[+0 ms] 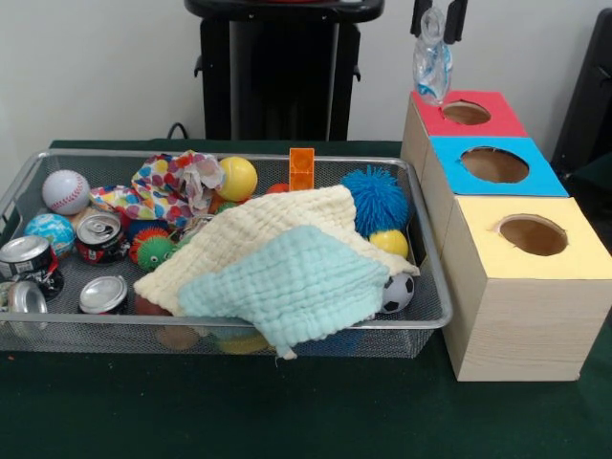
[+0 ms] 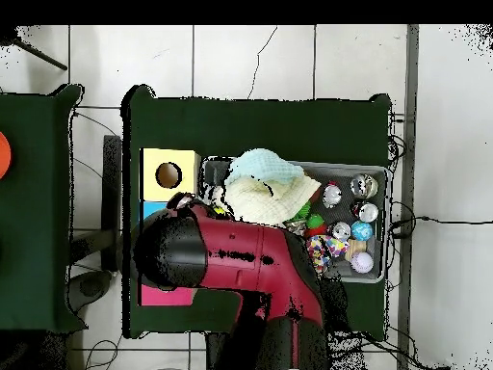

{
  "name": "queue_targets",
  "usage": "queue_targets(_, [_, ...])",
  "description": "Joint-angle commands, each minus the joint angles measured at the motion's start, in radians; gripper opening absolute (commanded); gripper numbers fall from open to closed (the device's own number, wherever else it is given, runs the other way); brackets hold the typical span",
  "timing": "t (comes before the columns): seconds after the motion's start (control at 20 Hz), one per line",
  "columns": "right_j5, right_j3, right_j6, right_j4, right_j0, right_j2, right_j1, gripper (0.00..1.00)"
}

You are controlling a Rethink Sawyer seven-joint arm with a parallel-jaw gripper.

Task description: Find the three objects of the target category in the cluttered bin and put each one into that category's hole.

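Note:
My gripper hangs at the top edge of the front view, shut on a clear, bluish crumpled plastic item. The item dangles just above the left rim of the red-topped box, beside its round hole. Toward the camera from it stand a blue-topped box and a yellow-topped box, each with a hole. The wire-mesh bin lies to their left. In the overhead view the red arm covers the gripper and most of the red box; the yellow box shows.
In the bin a cream cloth and a mint cloth cover the middle. Around them lie several balls, among them a baseball and a spiky blue ball, plus drink cans, a patterned cloth and an orange block.

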Motion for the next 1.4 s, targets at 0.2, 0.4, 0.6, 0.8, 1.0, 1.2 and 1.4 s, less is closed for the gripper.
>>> queue_targets(0.2, [-0.027, 0.097, 0.386, 0.096, 0.091, -0.081, 0.094, 0.00])
queue_targets(0.4, [-0.059, 0.101, 0.382, 0.115, 0.118, -0.103, 0.124, 0.00])
queue_targets(0.6, [-0.076, 0.097, 0.384, 0.132, 0.139, -0.115, 0.147, 0.00])
queue_targets(0.8, [-0.116, 0.106, 0.390, 0.147, 0.157, -0.119, 0.179, 0.00])
queue_targets(1.0, [-0.154, 0.133, 0.369, 0.161, 0.150, -0.098, 0.205, 0.00])
queue_targets(1.2, [-0.214, 0.178, 0.332, 0.186, 0.131, -0.049, 0.241, 0.00])
queue_targets(1.4, [-0.188, 0.170, 0.353, 0.203, 0.158, -0.075, 0.258, 0.00])
